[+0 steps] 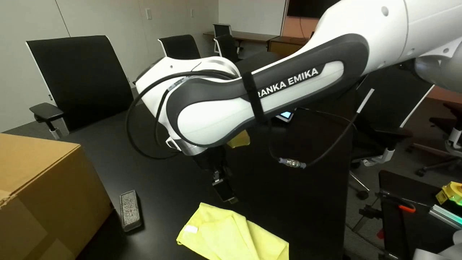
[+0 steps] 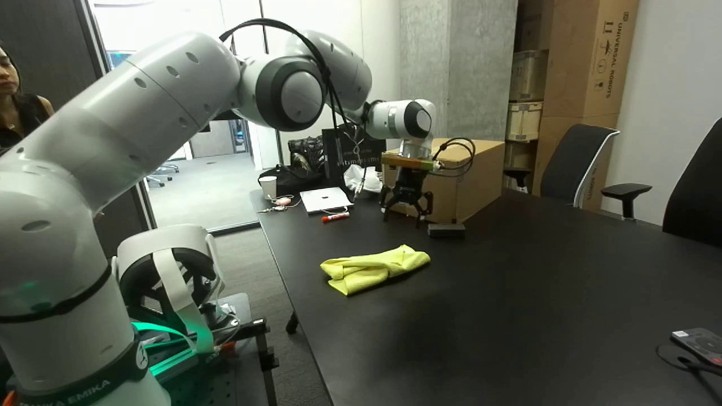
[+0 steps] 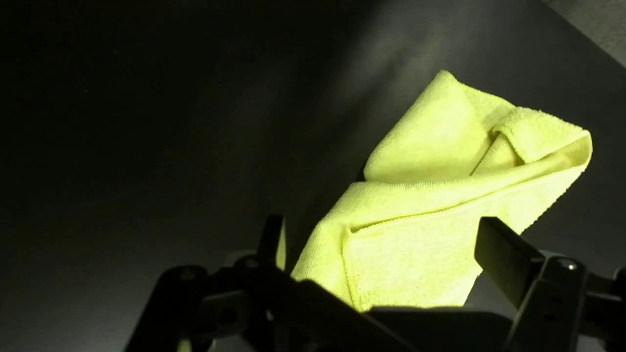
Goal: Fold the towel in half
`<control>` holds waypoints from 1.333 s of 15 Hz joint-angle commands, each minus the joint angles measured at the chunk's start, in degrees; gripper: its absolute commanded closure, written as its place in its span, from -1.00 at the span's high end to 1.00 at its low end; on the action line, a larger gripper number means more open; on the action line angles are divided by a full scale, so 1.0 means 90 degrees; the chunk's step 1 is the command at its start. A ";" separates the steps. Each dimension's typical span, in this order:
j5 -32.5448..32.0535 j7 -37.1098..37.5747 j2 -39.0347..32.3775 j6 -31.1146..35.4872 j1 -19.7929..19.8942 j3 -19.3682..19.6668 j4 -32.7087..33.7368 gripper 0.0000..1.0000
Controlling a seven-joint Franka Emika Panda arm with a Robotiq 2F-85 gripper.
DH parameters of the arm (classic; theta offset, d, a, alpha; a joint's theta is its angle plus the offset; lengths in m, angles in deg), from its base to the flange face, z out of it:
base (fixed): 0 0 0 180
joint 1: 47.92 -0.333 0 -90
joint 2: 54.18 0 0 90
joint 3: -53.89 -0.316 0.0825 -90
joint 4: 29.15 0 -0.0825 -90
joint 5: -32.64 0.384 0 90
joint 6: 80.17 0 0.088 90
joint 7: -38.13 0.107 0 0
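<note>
So the gripper (image 2: 403,219) is hanging fingers-down over the black table (image 2: 536,316), and in the wrist view its fingers (image 3: 503,259) are standing wide apart, with a big gap showing between the pads. I'm not able to tell how high the tips are sitting off the surface.

The towel (image 3: 430,210) is lying on the tabletop, lower than the gripper. It's bright yellow and kinda rumpled. In the wrist view it's showing through the gap and stretching out past the fingertips, with the finger at picture-right covering a bit of its edge. In both exterior views it's resting below the raised gripper, apart from it. Layers are overlapping, a loose edge is running across the middle, the end farther from the fingers is curling over, and a little white tag (image 1: 191,229) is peeking out in an exterior view.

Other stuff: in an exterior view a dark gray block (image 2: 445,230) is lying near the gripper, picture-right of it, and a cardboard box (image 2: 479,175) is standing behind both. Picture-left of the gripper, a red-and-white marker (image 2: 336,217) is lying just beside a laptop (image 2: 326,199), with a white cup (image 2: 269,187) sitting farther out.
</note>
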 commanded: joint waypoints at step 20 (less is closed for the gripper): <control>0.1563 0.1970 -0.0915 0.2134 0.0210 0.0179 0.0337 1.00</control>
